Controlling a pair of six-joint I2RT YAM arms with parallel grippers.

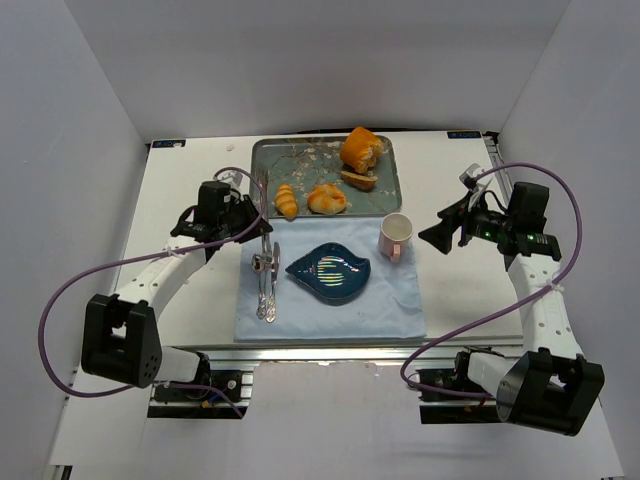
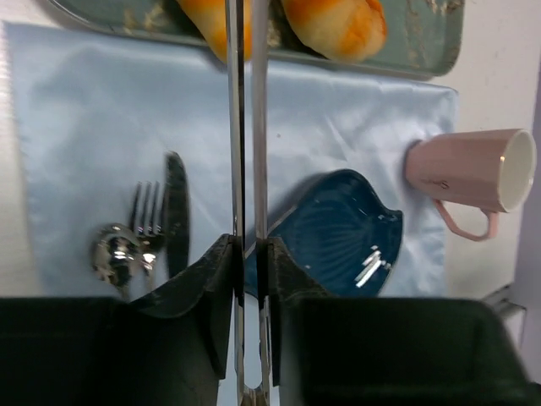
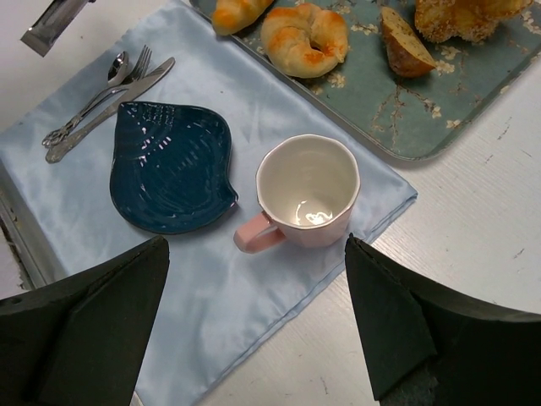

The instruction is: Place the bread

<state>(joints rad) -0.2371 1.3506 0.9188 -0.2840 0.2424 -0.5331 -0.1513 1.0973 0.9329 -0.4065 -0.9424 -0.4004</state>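
At the left of the frame, the left arm stretches low toward the tray, jaws pinching 1 pair of tongs. On the right, the right arm hangs beside 1 pink cup, jaws spread wide. Upper centre, the bread, 1 knotted bun, sits on the tray beside 1 small roll, 1 loaf and 1 slice. On the bench's cloth: 1 plate, 1 fork, 1 knife, 1 spoon.

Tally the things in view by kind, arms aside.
Baked goods: 4 (bread, roll, loaf, slice)
Cutlery: 3 (fork, knife, spoon)
Dishes: 3 (cup, plate, tray)
Cloth: 1
Tongs: 1, in the left fingers
Total: 12
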